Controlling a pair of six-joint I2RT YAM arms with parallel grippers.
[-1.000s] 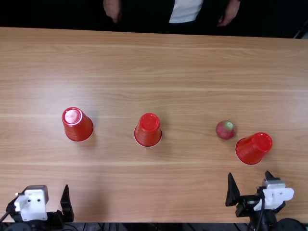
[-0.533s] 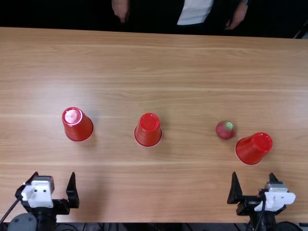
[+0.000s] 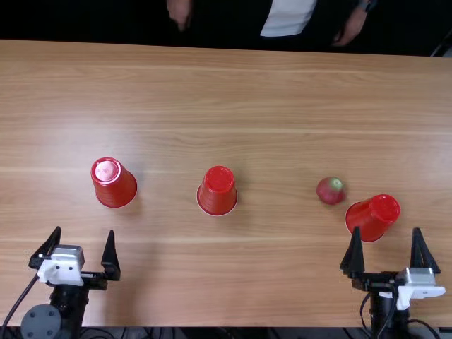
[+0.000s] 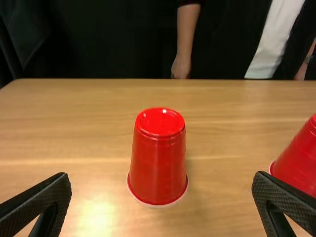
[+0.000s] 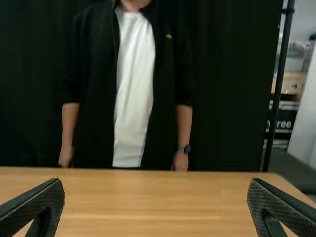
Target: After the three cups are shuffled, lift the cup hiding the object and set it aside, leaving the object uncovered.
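Observation:
Three red cups stand upside down on the table. The left cup (image 3: pixel 112 183) (image 4: pixel 158 156) and the middle cup (image 3: pixel 217 191) (image 4: pixel 299 160) are upright on their rims. The right cup (image 3: pixel 372 217) stands at the right, just beside a small red and green ball (image 3: pixel 330 190) that lies uncovered on the wood. My left gripper (image 3: pixel 80 248) (image 4: pixel 158 207) is open near the front edge, in line with the left cup and short of it. My right gripper (image 3: pixel 385 251) (image 5: pixel 158 210) is open at the front right, just in front of the right cup.
The wooden table (image 3: pixel 226 106) stretches wide and bare behind the cups. A person in black with a white shirt (image 5: pixel 131 84) stands across the far edge, hands hanging off the table.
Both grippers have turned slightly but still face forward, fingers still spread toward the cups. The cups and ball have stayed put. The person behind has shifted slightly to the right.

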